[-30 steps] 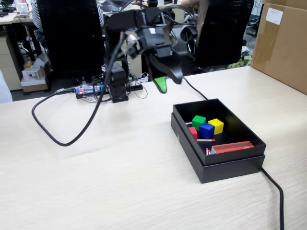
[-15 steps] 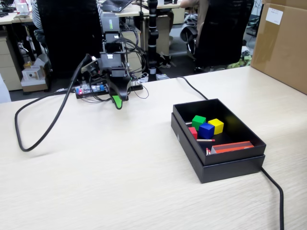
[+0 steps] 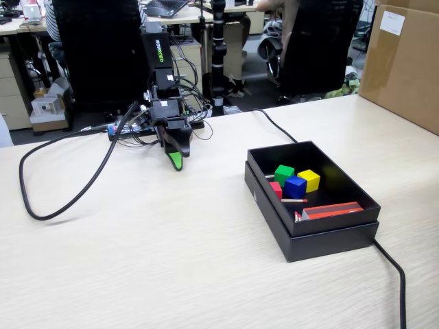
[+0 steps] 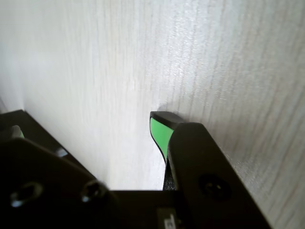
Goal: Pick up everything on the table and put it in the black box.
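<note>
Now the gripper point(image 3: 176, 163) hangs low over the counter point(image 3: 171, 260), close to the arm's base and well apart from the black box point(image 3: 322, 236). Its tip points down and nearly touches the wood. In the wrist view the gripper point(image 4: 164, 136) shows one green tip and a black jaw lying right against it, with no gap to see and nothing between them. It looks closed and empty.

All four cubes sit inside the box. The green cube point(image 3: 284, 174) and the yellow cube point(image 3: 309, 180) are at the back. The blue cube point(image 3: 295, 186) is just in front, touching or almost touching both. The red cube point(image 3: 276, 189) peeks out on the left, partly hidden by the box's left wall. A flat red matchbox point(image 3: 333, 210) and a thin matchstick point(image 3: 293, 201) lie in the box too. No cube is left on the bare counter that can be seen.

So the job looks done, and the step in hand seems to be the arm going to rest. To do that well, the arm should settle slowly so the tip does not bump the wood. It should also stay clear of the black cable point(image 3: 68, 199) that curls on the counter beside it, and keep away from the box so nothing gets knocked out.
</note>
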Robot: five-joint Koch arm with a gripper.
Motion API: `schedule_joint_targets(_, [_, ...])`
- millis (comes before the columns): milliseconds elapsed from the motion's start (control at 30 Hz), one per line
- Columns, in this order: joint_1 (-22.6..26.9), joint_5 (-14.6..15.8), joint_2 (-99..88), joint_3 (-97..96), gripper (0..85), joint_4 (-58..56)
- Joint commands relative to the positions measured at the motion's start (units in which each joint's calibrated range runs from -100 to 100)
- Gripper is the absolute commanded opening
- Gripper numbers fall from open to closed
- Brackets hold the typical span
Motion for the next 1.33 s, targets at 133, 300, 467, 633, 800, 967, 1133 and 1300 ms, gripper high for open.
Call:
schedule_joint_targets(133, [-0.4, 1.5, -0.1, -9.2, 51.6, 13.7])
schedule_joint_targets(300, [-0.4, 2.4, -0.1, -9.7, 50.8, 12.1])
schedule_joint_targets(467, [-0.3, 2.3, -0.1, -9.8, 49.9, 10.1])
schedule_joint_targets(633, [-0.2, 2.3, -0.1, -9.5, 49.9, 10.0])
schedule_joint_targets(800, [-0.2, 2.3, -0.1, -9.5, 49.9, 10.0])
schedule_joint_targets(967, [-0.2, 2.3, -0.1, -9.5, 49.9, 10.0])
schedule_joint_targets(1133, [-0.2, 2.3, -0.1, -9.5, 49.9, 10.0])
schedule_joint_targets(1300, [-0.2, 2.3, -0.1, -9.5, 49.9, 10.0])
